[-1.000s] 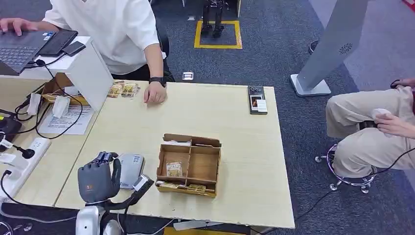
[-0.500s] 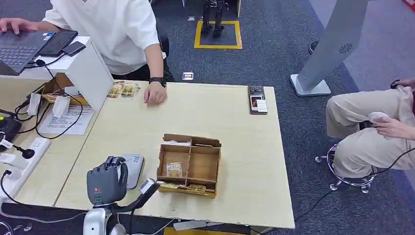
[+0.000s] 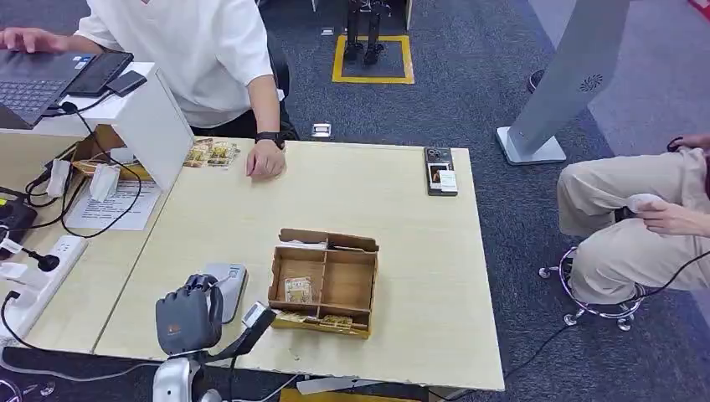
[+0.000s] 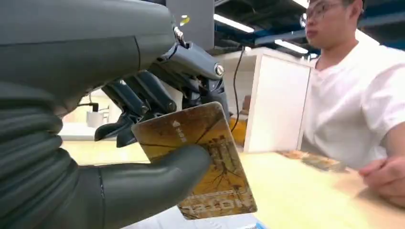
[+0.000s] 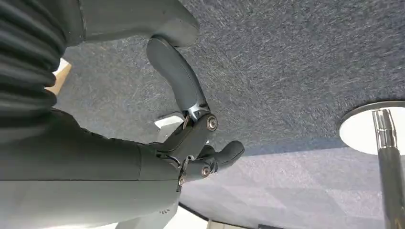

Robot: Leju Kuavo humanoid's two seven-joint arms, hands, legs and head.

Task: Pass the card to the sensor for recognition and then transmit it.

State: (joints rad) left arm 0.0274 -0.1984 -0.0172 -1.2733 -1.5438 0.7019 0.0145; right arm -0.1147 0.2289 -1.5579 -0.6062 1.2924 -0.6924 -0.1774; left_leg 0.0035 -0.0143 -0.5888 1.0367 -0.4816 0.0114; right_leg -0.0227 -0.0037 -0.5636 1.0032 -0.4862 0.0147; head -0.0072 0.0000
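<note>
Laptop (image 3: 29,84) and tablet (image 3: 99,72) sit at the far left on a white stand, where we see one person in a white shirt (image 3: 197,50) resting a fist (image 3: 266,159) on the wooden table (image 3: 419,251). Below them lie a white power strip (image 3: 38,276) and some cables.

Nearer us, our left hand (image 3: 189,314) hovers over the table's near edge, just beside the grey card sensor (image 3: 224,287). Its thumb (image 4: 157,183) presses one card (image 4: 200,160) against the darker fingers (image 4: 143,98), so the card is pinched firmly. We see a yellow-brown card with a bare-tree picture, a small white arrow near one end and pale lettering at the other. In the head view the wrist camera (image 3: 255,316) juts out toward the box.

Right of the hand stands one cardboard box (image 3: 325,282) split into compartments; one card (image 3: 298,290) lies in the left compartment and more lie along the front slot (image 3: 322,320). A small loose pile of cards (image 3: 211,153) sits by the person's fist. One phone (image 3: 440,171) lies at the table's far right edge.

At the far right a second person in beige trousers (image 3: 628,226) sits on a stool.

Our right hand (image 5: 191,138) hangs over grey carpet, fingers curled partly inward around nothing, the thumb meeting the index fingertip.
</note>
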